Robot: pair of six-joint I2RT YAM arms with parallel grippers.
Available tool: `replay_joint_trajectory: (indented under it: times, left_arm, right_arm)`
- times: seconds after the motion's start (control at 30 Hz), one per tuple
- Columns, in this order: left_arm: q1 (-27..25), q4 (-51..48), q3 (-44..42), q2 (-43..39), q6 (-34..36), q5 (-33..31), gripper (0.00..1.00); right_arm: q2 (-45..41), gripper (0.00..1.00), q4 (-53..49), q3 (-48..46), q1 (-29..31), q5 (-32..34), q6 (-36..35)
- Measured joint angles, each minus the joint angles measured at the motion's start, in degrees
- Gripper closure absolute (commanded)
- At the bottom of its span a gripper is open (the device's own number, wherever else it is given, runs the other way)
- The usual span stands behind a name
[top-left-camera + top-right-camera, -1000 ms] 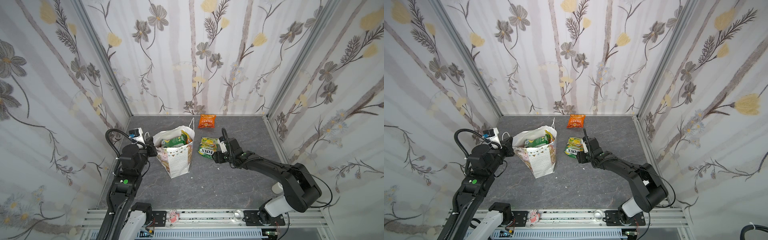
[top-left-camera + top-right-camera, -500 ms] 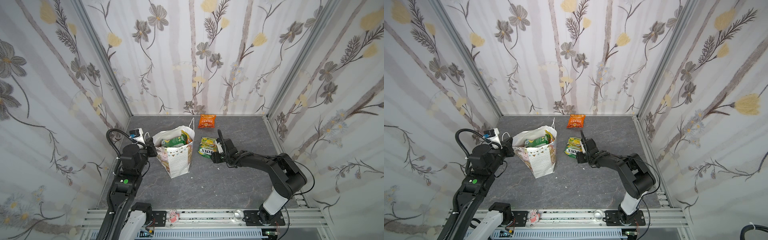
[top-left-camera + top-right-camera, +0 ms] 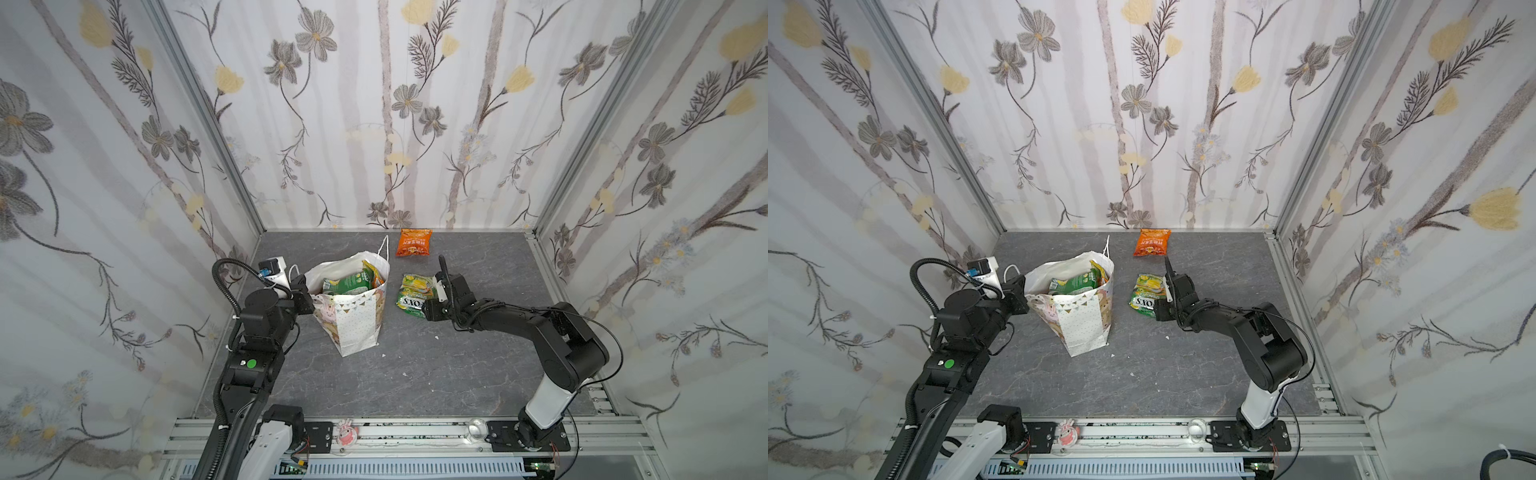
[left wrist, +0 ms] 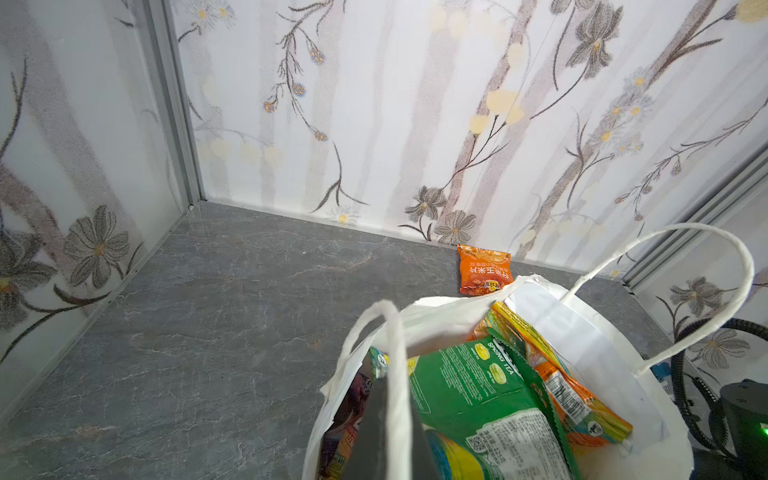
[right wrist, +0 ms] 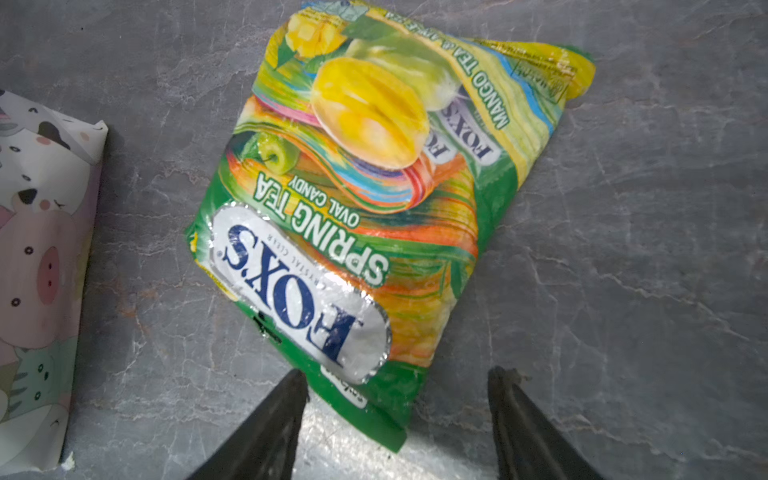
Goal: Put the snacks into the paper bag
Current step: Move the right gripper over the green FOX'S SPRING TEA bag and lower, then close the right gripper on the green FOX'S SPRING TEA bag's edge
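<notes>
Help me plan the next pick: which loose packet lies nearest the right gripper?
The green-yellow FOX'S packet, just ahead of the right gripper's open fingers; the orange packet lies away by the back wall.

Both top views sit high at the front, looking down toward the back wall [image 3: 386, 124], so they share basically the whole floor [image 3: 415, 374]. Left wrist cam hangs right above the paper bag [image 4: 582, 332], peeking into its mouth and past it to the orange packet [image 4: 482, 274] by that wall. Right wrist cam points almost straight down, super close on the green packet [image 5: 353, 208], bag corner at the frame edge. The top views catch all three too.
</notes>
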Motion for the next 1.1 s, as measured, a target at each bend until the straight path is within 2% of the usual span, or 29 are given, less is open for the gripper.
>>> replay_joint_trajectory:
  times: [0.33, 0.7, 0.9, 1.1]
  left_arm:
    - [0.0, 0.02, -0.22, -0.37, 0.0, 0.02, 0.95]
    - [0.0, 0.04, -0.31, -0.63, -0.02, 0.04, 0.95]
    - [0.0, 0.04, -0.33, -0.76, -0.02, 0.07, 0.95]
    - [0.0, 0.13, -0.68, -1.31, -0.04, 0.09, 0.95]
  right_arm:
    - [2.47, 0.35, 2.58, 1.11, -0.96, -0.85, 1.53]
    - [4.35, 0.48, 4.57, 1.36, -1.03, -0.61, 3.65]
    - [4.9, 0.65, 6.38, 1.33, -1.22, -1.05, 4.52]
    - [4.37, 0.86, 7.65, 0.46, -1.7, -1.05, 5.14]
